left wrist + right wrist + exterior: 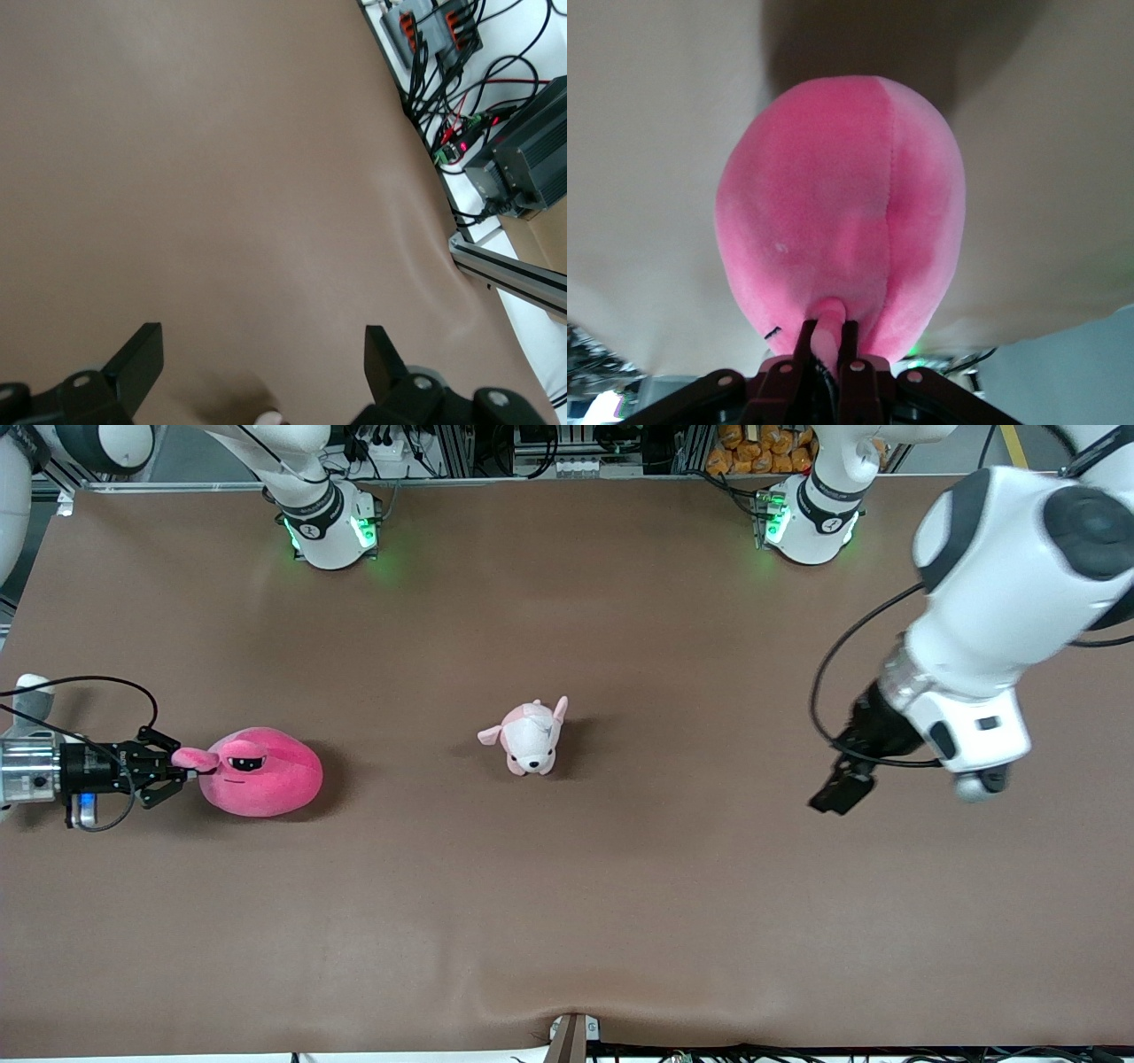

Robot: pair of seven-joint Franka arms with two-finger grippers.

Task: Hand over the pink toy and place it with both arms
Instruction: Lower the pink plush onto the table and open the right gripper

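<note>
Round hot-pink plush toy (261,772) with sleepy black eyes, ear pinched in right gripper (182,772) jaws, left gripper (842,786) jaws wide, empty

We note the pink toy (261,772) as soft plush cloth, short-napped and matt, with a stitched seam visible in the right wrist view. The small puppy plush (530,737) looks like similar fuzzy fabric. The table (567,921) covering is a matt brown sheet, smooth, slightly rippled near its front edge. The right gripper (174,772) is matt black; the left gripper (840,790) likewise. Arm shells appear glossy white plastic.
</note>
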